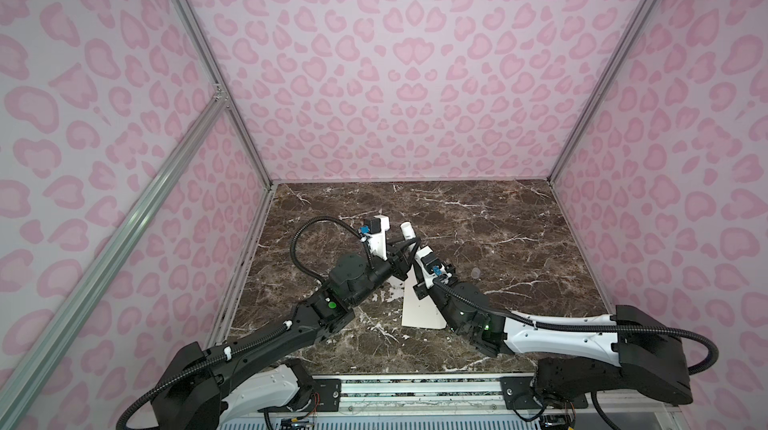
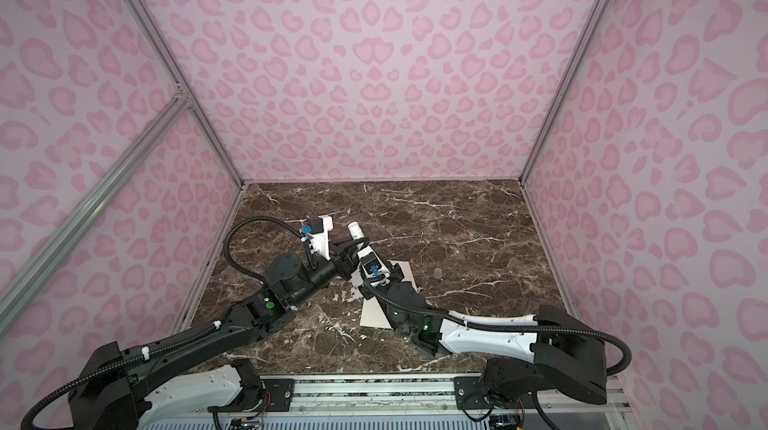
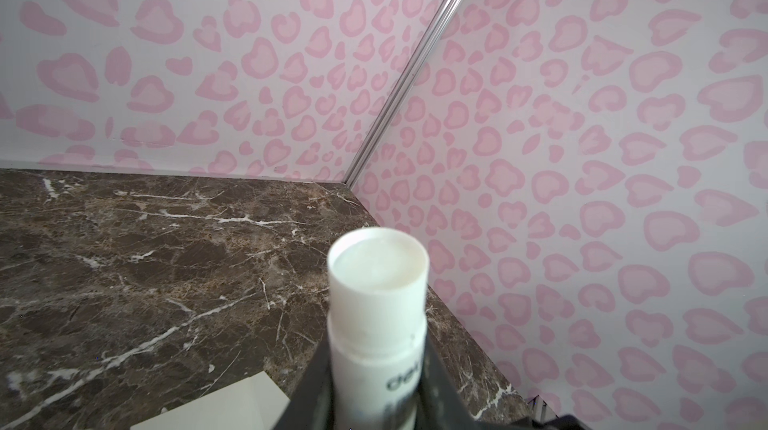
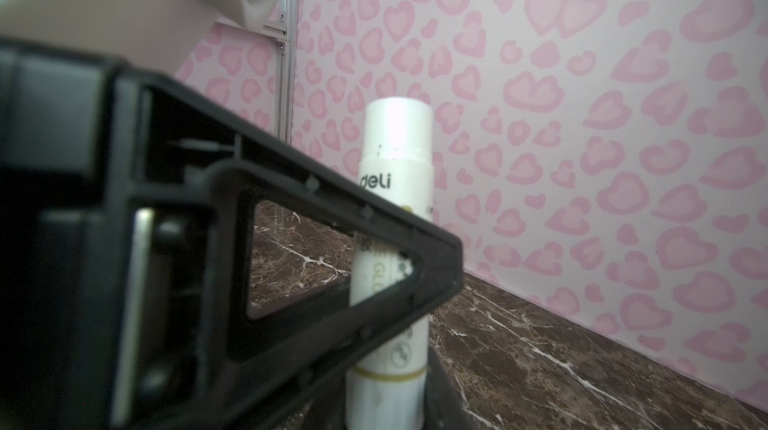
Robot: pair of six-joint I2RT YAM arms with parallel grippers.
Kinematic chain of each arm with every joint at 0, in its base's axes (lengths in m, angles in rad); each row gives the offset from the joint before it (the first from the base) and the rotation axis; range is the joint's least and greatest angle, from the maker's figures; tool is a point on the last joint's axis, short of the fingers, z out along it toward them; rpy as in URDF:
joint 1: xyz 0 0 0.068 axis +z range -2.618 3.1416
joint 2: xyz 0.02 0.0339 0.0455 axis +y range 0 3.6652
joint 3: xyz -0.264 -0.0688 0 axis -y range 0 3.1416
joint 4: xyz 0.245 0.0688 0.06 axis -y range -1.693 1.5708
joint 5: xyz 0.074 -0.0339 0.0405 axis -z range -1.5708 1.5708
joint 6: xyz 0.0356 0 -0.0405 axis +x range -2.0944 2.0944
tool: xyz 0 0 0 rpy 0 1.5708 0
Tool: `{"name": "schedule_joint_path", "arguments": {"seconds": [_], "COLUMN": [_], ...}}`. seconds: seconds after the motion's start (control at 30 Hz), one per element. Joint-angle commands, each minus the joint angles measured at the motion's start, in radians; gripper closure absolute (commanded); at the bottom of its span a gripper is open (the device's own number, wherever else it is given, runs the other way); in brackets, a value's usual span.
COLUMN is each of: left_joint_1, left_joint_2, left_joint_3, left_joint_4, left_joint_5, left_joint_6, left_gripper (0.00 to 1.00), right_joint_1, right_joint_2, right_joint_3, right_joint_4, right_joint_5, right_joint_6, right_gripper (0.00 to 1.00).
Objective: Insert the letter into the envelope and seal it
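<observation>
The envelope (image 1: pixel 419 311) lies flat on the brown surface (image 1: pixel 498 220), near the front and in the middle, partly under the two arms; it is thin cream paper, so it looks very light and bendy, and it would slide or crease if pushed hard; a good place to hold it is probably a bare edge or corner, with a soft pinch, while something keeps the rest down. Its long side seems to run from the front toward the back, leaning a little to the right in both top views; the arms hide the flap, so which way it points cannot be told. The letter cannot be seen anywhere; it may be inside the envelope, but that is only a guess. The left jaws are clamped on a white glue stick (image 3: pixel 378 282); it is hard, smooth and round, so it could slip or roll. Its open end points up and away toward the back wall. Its other end sits by the right jaws; they squeeze it too. A small clear cap (image 1: pixel 476 272) rests on the surface, off to the right.
</observation>
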Motion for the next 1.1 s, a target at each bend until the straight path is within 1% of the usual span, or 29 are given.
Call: {"name": "schedule_joint_path", "arguments": {"seconds": [0.0,0.07,0.13,0.2,0.3,0.4,0.57,0.67,0.73,0.8,0.87,0.93,1.0,1.07], "left_joint_1": [0.01,0.031,0.077,0.113,0.137,0.154,0.171,0.175,0.177,0.178,0.18,0.18,0.18,0.179], "left_joint_2": [-0.004,-0.015,-0.02,-0.022,-0.028,-0.018,-0.001,0.006,0.006,0.005,-0.003,-0.02,-0.049,-0.079], "left_joint_3": [0.007,-0.005,-0.026,-0.051,-0.063,-0.052,-0.042,-0.048,-0.058,-0.061,-0.066,-0.062,-0.058,-0.047], "left_joint_4": [-0.029,-0.014,0.042,0.121,0.181,0.203,0.235,0.27,0.301,0.304,0.291,0.242,0.17,0.088], "left_joint_5": [0.121,0.182,0.318,0.435,0.574,0.687,0.809,0.84,0.837,0.826,0.796,0.744,0.644,0.546], "left_joint_6": [0.023,0.023,-0.004,-0.036,-0.045,-0.054,-0.075,-0.091,-0.105,-0.107,-0.097,-0.071,-0.039,-0.01], "left_gripper": [0.96,0.96,0.96,0.96,0.96,0.96,0.96,0.96,0.96,0.96,0.96,0.96,0.96,0.96], "right_joint_1": [-0.013,-0.035,-0.086,-0.125,-0.18,-0.23,-0.315,-0.355,-0.371,-0.373,-0.372,-0.363,-0.343,-0.327], "right_joint_2": [-0.051,-0.095,-0.153,-0.2,-0.264,-0.308,-0.337,-0.327,-0.312,-0.299,-0.295,-0.305,-0.322,-0.335], "right_joint_3": [0.002,-0.002,-0.005,-0.01,-0.013,-0.028,-0.06,-0.078,-0.085,-0.077,-0.061,-0.051,-0.046,-0.05], "right_joint_4": [-0.034,-0.086,-0.153,-0.19,-0.233,-0.249,-0.232,-0.189,-0.152,-0.16,-0.213,-0.288,-0.372,-0.426], "right_joint_5": [-0.144,-0.216,-0.363,-0.491,-0.672,-0.816,-1.009,-1.111,-1.169,-1.189,-1.164,-1.089,-0.976,-0.869], "right_joint_6": [0.055,0.109,0.214,0.287,0.362,0.419,0.508,0.571,0.599,0.596,0.557,0.488,0.399,0.331], "right_gripper": [0.78,0.78,0.8,0.82,0.82,0.83,0.83,0.82,0.8,0.78,0.76,0.67,0.56,0.49]}}
